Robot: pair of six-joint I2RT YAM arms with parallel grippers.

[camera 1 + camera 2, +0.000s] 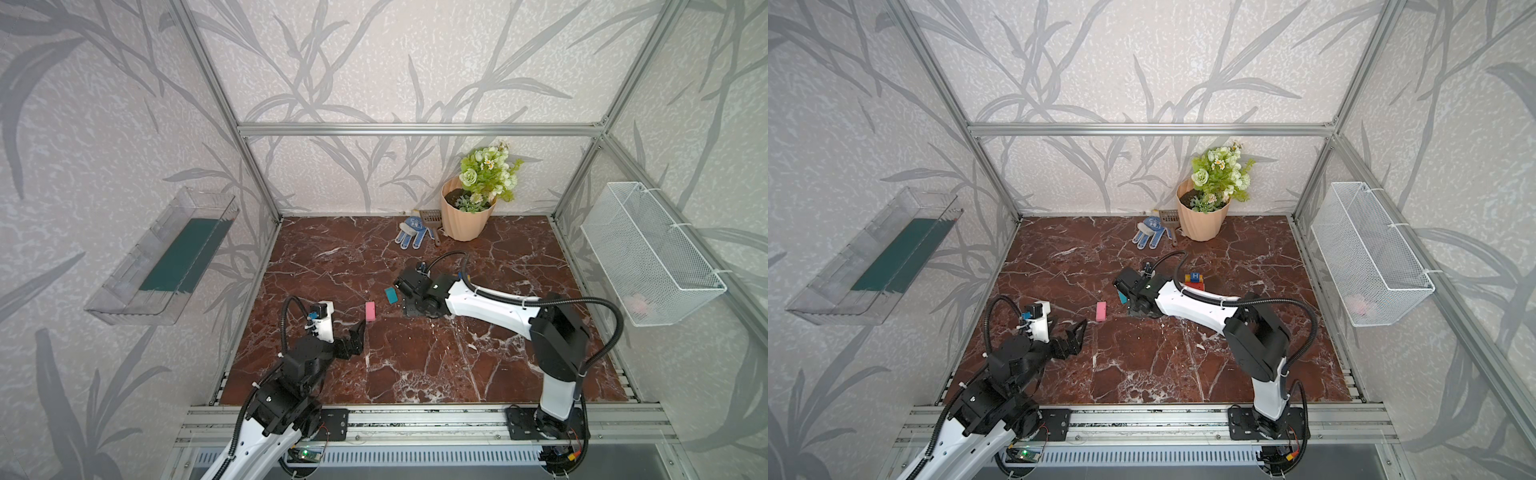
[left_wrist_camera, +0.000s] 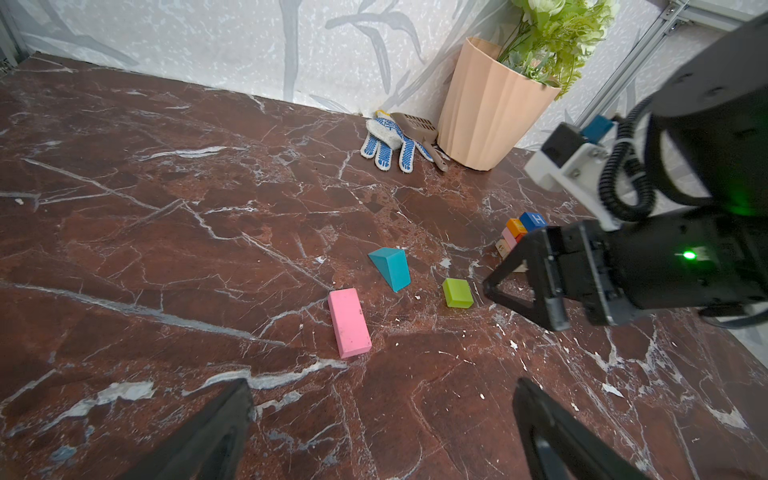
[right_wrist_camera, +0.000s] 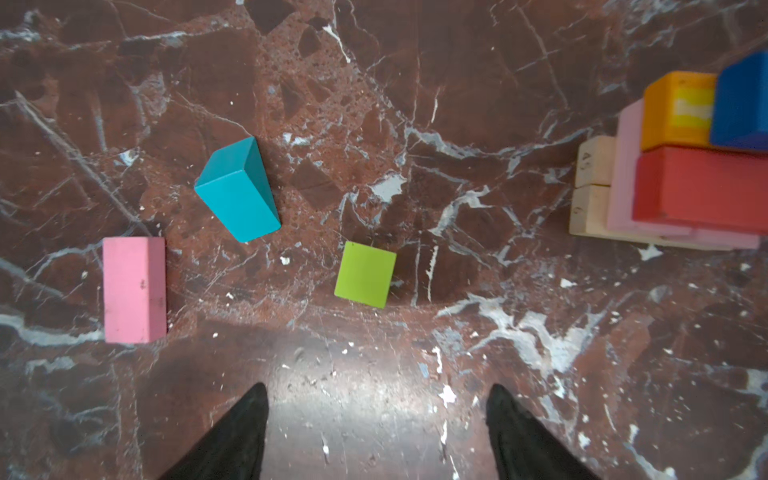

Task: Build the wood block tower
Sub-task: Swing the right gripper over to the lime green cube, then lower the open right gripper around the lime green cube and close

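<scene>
Right wrist view | right end effector angled down, fingers apart | lime green block just ahead

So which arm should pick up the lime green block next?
Right. Its open jaws frame the lime green block just ahead, with the tower close beside. The left arm's jaws are farther back, nearer the pink block.

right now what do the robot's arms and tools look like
The left arm and right arm have white shells with black joints. A ribbed black cable loops along each. The left tool and right tool have black tapering fingers. A green light glows on the right wrist.
</scene>
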